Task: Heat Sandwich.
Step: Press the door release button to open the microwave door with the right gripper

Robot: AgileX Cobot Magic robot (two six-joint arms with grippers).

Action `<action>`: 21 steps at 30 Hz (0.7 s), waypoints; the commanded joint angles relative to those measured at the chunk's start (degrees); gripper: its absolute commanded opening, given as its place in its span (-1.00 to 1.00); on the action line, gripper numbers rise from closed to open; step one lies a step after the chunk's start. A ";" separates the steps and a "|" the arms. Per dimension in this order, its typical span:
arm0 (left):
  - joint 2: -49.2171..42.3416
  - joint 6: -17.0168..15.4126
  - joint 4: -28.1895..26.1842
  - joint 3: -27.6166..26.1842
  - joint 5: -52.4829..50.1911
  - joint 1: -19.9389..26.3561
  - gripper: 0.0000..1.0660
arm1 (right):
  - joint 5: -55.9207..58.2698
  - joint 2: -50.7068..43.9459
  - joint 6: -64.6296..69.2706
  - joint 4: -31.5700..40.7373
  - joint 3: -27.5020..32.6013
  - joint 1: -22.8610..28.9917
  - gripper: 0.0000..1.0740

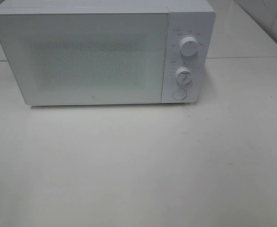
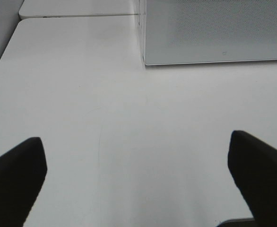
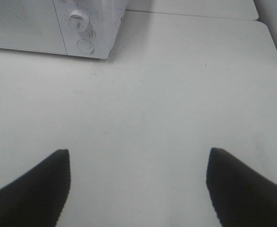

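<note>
- Left fingers (image 2: 13, 184): dark pair, nearest the left wrist camera, spread as wide as they go, nothing between them. They hang above bare surface (image 1: 138, 165), with the lower front corner of the microwave (image 1: 96, 52) ahead.
- Right fingers (image 3: 245, 189): dark pair, wide apart, nothing held. They hang above bare surface on the control-panel side of the microwave.
- Arms: neither shows in the high view, so both appear drawn back toward the near edge.
- Microwave: white box, set at the far part of the surface and facing the robot.
- Door (image 1: 82, 56): shut, with a frosted, dotted window.
- Control panel: on the right of the microwave's front, carrying an upper knob (image 1: 189, 48), a lower knob (image 1: 183, 75) and a round button (image 1: 179, 94) just beneath it.
- Sandwich: not in view in any picture. It is not on the visible surface, and whether it lies behind the frosted door cannot be told.
- Step in hand (judgement): opening the door, probably by the round button, which looks like the release.
- Method advised:
  - use the right fingers, being on the panel side;
  - narrow them first, so that one tip meets the button squarely;
  - push straight in, low on the panel, clear of the lower knob just above;
  - hold the left fingers off the door's front, since it likely swings from the side away from the panel;
  - press gently, as the box may slide back on the smooth surface.
</note>
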 commanded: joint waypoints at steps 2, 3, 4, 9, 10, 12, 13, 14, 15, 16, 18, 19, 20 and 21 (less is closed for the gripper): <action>-1.49 0.06 -0.29 0.17 -0.97 0.06 0.95 | -2.18 1.60 0.40 -0.11 -1.55 -0.40 0.42; -1.49 0.06 -0.29 0.17 -0.97 0.06 0.95 | -2.81 2.64 0.40 -0.11 -1.83 -0.40 0.42; -1.49 0.06 -0.29 0.17 -0.97 0.06 0.95 | -5.10 4.64 0.40 -0.11 -1.95 -0.40 0.42; -1.49 0.06 -0.29 0.17 -0.97 0.06 0.95 | -11.06 10.26 0.52 -0.11 -1.83 -0.40 0.42; -1.49 0.06 -0.29 0.17 -0.97 0.06 0.95 | -11.06 10.26 0.52 -0.11 -1.83 -0.40 0.42; -1.49 0.06 -0.29 0.17 -0.97 0.06 0.95 | -14.84 13.64 0.46 -0.11 -1.83 -0.40 0.42; -1.49 0.06 -0.29 0.17 -0.97 0.06 0.95 | -16.27 14.84 0.46 -0.11 -1.83 -0.40 0.42; -1.49 0.06 -0.29 0.17 -0.97 0.06 0.95 | -16.27 14.84 0.46 -0.11 -1.83 -0.40 0.42; -1.49 0.06 -0.29 0.17 -0.97 0.06 0.95 | -17.82 15.76 0.46 -0.11 -1.78 -0.40 0.42; -1.49 0.06 -0.29 0.17 -0.97 0.06 0.95 | -20.86 18.05 0.46 -0.11 -1.78 -0.40 0.42; -1.49 0.06 -0.29 0.17 -0.97 0.06 0.95 | -23.55 20.40 0.46 -0.11 -1.78 -0.40 0.42; -1.49 0.06 -0.29 0.17 -0.97 0.06 0.95 | -23.55 20.40 0.46 -0.11 -1.78 -0.40 0.42; -1.49 0.06 -0.29 0.17 -0.97 0.06 0.95 | -24.75 21.31 0.46 -0.11 -1.78 -0.40 0.42; -1.49 0.06 -0.29 0.17 -0.97 0.06 0.95 | -27.56 23.49 0.46 -0.11 -1.78 -0.40 0.42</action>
